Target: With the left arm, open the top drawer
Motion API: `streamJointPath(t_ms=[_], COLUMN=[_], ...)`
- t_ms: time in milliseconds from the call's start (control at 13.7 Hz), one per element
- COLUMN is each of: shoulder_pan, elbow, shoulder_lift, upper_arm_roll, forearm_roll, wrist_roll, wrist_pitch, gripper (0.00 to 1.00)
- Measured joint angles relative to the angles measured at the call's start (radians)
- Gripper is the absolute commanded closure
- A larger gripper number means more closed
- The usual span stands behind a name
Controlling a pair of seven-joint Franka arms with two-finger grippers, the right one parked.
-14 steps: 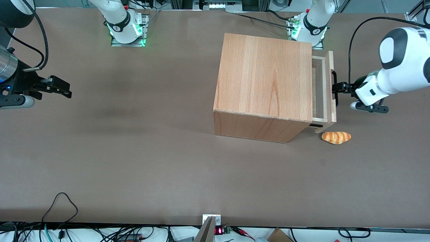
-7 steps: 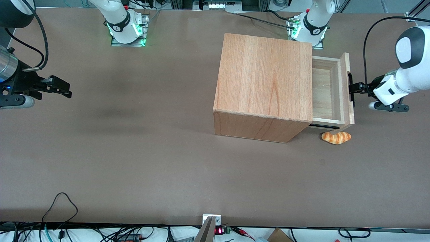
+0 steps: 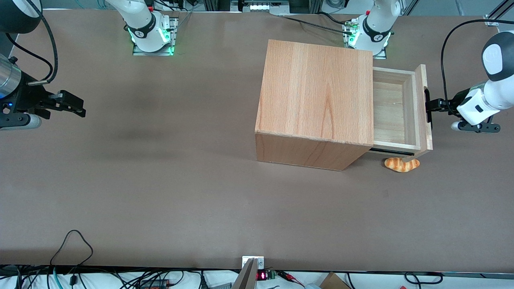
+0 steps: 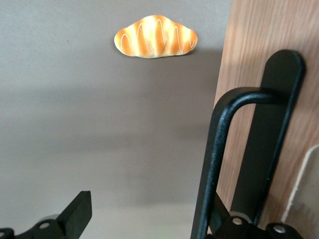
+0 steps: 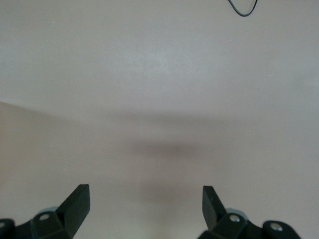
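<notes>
The top drawer (image 3: 395, 110) stands pulled out of the wooden cabinet (image 3: 317, 92), showing its pale plank inside. Its slim black bar handle (image 3: 428, 105) is on the flat front panel (image 4: 259, 45). My left arm (image 3: 480, 105) reaches in from the working arm's end of the table. Its gripper (image 3: 433, 105) is at the handle (image 4: 219, 149), open. One black finger (image 4: 77, 211) hangs free over the table, well away from the bar. The other finger is hidden at the handle bar, so I cannot tell whether it touches it.
A striped bread roll (image 3: 401, 164) (image 4: 155, 36) lies on the brown table (image 3: 160, 180), nearer the front camera than the drawer and clear of the drawer front's corner. Arm bases (image 3: 371, 34) stand at the table's back edge.
The drawer has slid farther out of the cabinet toward the working arm's end. The gripper moved with the handle. The drawer front now hides the bread roll's edge from the front camera.
</notes>
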Motion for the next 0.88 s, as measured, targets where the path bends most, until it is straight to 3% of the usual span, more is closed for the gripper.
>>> streamJointPath(t_ms=[365, 876], shoulder_pan=[0.000, -0.001], elbow=[0.090, 0.324], shoulder_lift=[-0.001, -0.009], upper_arm_roll=[-0.001, -0.006], forearm_roll=[0.000, 0.000], wrist_roll=[0.006, 0.007], wrist_pitch=[-0.032, -0.198], gripper=[0.00, 0.00])
